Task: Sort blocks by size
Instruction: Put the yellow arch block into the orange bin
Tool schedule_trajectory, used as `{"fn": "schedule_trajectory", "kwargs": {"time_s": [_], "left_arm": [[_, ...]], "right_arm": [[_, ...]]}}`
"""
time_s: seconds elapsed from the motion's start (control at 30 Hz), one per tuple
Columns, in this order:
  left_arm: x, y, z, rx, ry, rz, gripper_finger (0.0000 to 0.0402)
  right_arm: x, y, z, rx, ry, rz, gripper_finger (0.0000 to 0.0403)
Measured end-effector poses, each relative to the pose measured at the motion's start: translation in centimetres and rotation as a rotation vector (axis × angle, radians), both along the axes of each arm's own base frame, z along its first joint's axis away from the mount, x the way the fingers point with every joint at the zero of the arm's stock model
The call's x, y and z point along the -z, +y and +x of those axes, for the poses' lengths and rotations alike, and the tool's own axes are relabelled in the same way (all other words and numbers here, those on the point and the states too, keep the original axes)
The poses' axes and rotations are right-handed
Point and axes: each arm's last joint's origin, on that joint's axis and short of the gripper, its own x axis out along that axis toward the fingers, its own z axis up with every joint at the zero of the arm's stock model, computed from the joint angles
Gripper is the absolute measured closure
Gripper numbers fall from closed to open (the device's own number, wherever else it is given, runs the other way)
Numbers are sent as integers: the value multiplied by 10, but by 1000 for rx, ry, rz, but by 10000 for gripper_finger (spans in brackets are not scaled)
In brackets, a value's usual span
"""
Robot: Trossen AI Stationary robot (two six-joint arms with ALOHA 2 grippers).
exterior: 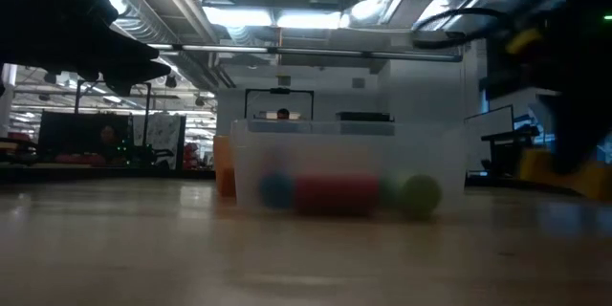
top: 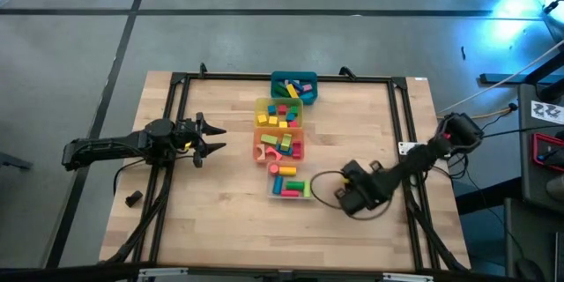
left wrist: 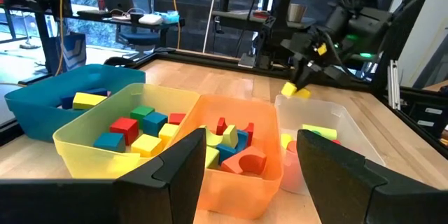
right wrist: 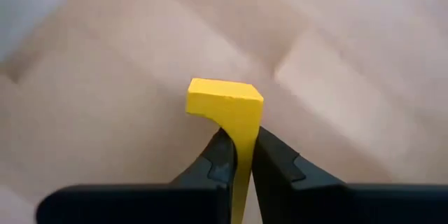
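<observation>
Four bins stand in a row at the table's middle: teal [top: 293,86], yellow [top: 278,113], orange [top: 279,144] and clear [top: 289,185], each with several coloured blocks inside. My right gripper [top: 341,196] is just right of the clear bin, shut on a yellow block [right wrist: 224,101]. That block also shows in the left wrist view [left wrist: 296,91], beyond the clear bin [left wrist: 336,122]. My left gripper [top: 216,138] is open and empty, left of the bins and facing them [left wrist: 252,143]. My right gripper pinches a thin leg of the yellow block [right wrist: 241,147] between its two fingers. The block's wider end [right wrist: 224,91] sticks out past the fingertips. The fingers slant down toward the table's left. The block is clear of the table.
A black frame [top: 176,97] runs along the table's edges. A small dark object [top: 133,198] lies near the table's left edge. A cable loop [top: 322,185] lies between the clear bin and my right gripper. Bare wood lies in front of the bins.
</observation>
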Motion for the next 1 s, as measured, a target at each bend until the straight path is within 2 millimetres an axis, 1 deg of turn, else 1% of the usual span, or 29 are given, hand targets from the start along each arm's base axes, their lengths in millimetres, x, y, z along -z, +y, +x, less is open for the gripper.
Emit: {"fn": "schedule_trajectory", "kwargs": {"time_s": [0.17,0.37,0.5,0.6,0.7,0.8,0.9,1.0], "left_arm": [[0,0,0,0,0,0,192],[0,0,0,0,-1,0,192],[0,0,0,0,0,0,192],[0,0,0,-1,0,0,192],[0,0,0,0,0,0,192],[0,0,0,0,0,0,192],[0,0,0,0,-1,0,192],[0,0,0,0,-1,0,192]], "right_arm": [[-12,-22,22,-58,4,-39,369],[-32,-51,50,-119,-46,-164,368],[-45,-70,74,-177,-160,-242,367],[-50,-84,96,-262,-282,-252,367],[-53,-96,118,-367,-393,-264,367],[-52,-109,134,-475,-453,-311,366],[-48,-122,145,-540,-476,-346,366],[-43,-135,151,-558,-489,-350,366]]}}
